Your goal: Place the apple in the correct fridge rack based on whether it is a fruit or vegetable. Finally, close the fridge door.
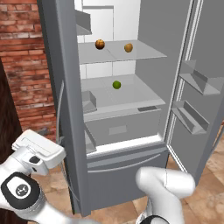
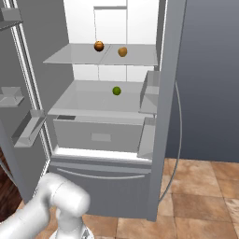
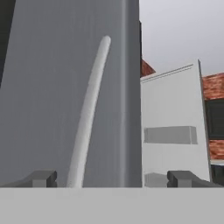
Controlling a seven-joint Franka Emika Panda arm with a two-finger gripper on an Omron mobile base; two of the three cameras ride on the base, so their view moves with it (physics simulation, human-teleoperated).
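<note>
While doors [image 1: 65, 87] gape, brick wall [image 1: 26, 57] (left)

Three small round items in fridge: two on the fridge rack [image 1: 144, 53], the apple [image 1: 128, 47] and one darker orange-brown ball [image 1: 99, 43]; one green ball [image 1: 117, 85] on lower shelf [image 1: 144, 94]. Two shelves. Two doors, both open.

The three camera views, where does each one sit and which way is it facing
Left base view: behind the arm's left, facing the open fridge; white arm lower right, hand at the left door.
Right base view: behind its right, same fridge; arm lower left.
Hand view: along the gripper at the door handle.
Both base views share the apple on the fridge rack.
</note>
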